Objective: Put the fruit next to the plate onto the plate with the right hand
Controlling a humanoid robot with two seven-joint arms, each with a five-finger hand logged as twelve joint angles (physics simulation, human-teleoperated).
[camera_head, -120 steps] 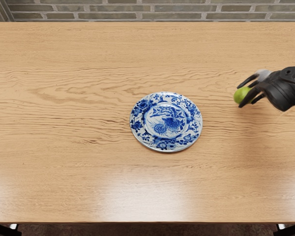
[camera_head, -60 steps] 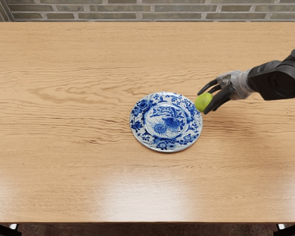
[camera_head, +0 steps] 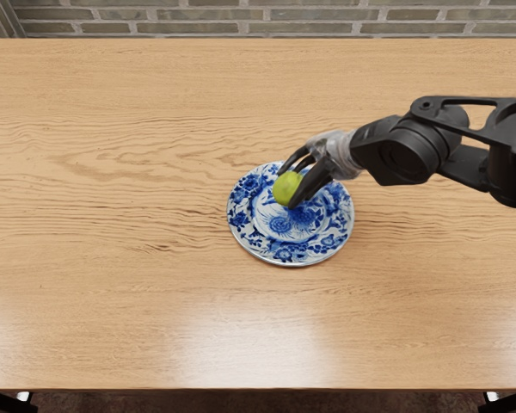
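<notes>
A small green fruit (camera_head: 285, 187) is held in my right hand (camera_head: 299, 178), whose dark fingers curl around it. The hand and fruit hover over the upper middle of the blue-and-white patterned plate (camera_head: 267, 241), which lies flat at the table's centre. I cannot tell whether the fruit touches the plate. My right arm (camera_head: 430, 148) reaches in from the right edge. No left arm shows.
The plate sits on a wide wooden table (camera_head: 112, 215) with a brick wall (camera_head: 241, 17) behind its far edge. The table's front edge runs along the bottom of the view.
My right hand has carried the green fruit leftward from the table's right side, past the plate's rim, to above the plate's middle. The arm now stretches further in.
</notes>
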